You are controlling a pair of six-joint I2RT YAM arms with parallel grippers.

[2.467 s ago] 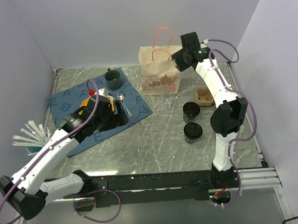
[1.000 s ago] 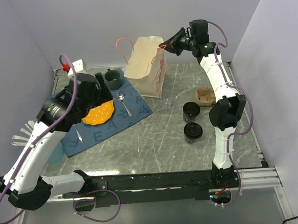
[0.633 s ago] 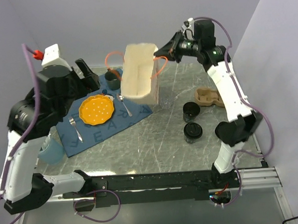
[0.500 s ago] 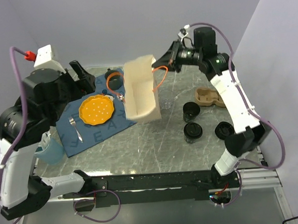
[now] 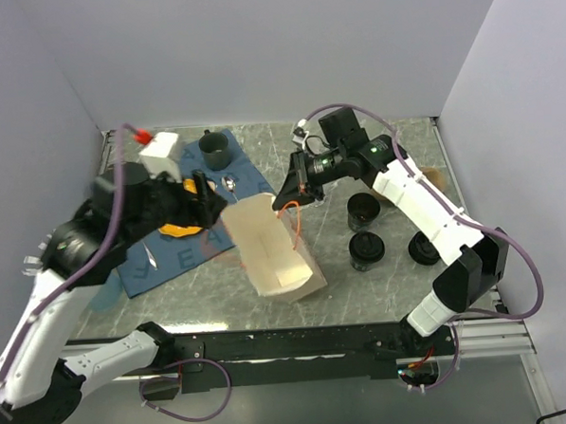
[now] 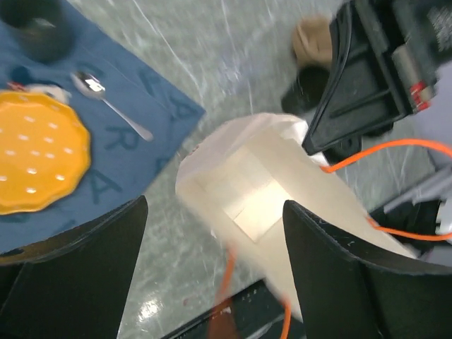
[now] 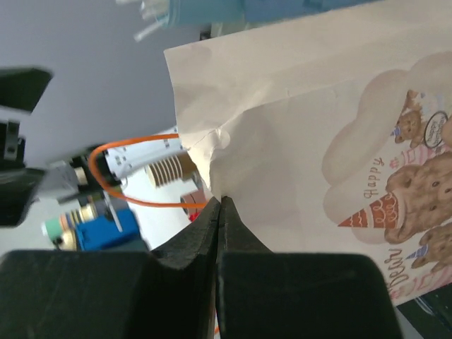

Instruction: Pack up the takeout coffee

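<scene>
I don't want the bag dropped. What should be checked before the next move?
1. Right claw grip on paper bag: ok, shut on its top edge.
2. Left claw open: ok, spread above the bag.
3. Bag upright: not ok, tilted.
4. Cups clear of the bag: ok, both apart, to its right.
5. Pulp tray reachable: cannot tell, right arm hides most.

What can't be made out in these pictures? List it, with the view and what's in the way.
- pulp tray: top view, mostly behind the right arm; left wrist view, blurred.
- orange plate: top view, largely under the left arm.
- paper bag: blurred in the left wrist view.
- bag's print: right wrist view, cut off by the right edge.
</scene>
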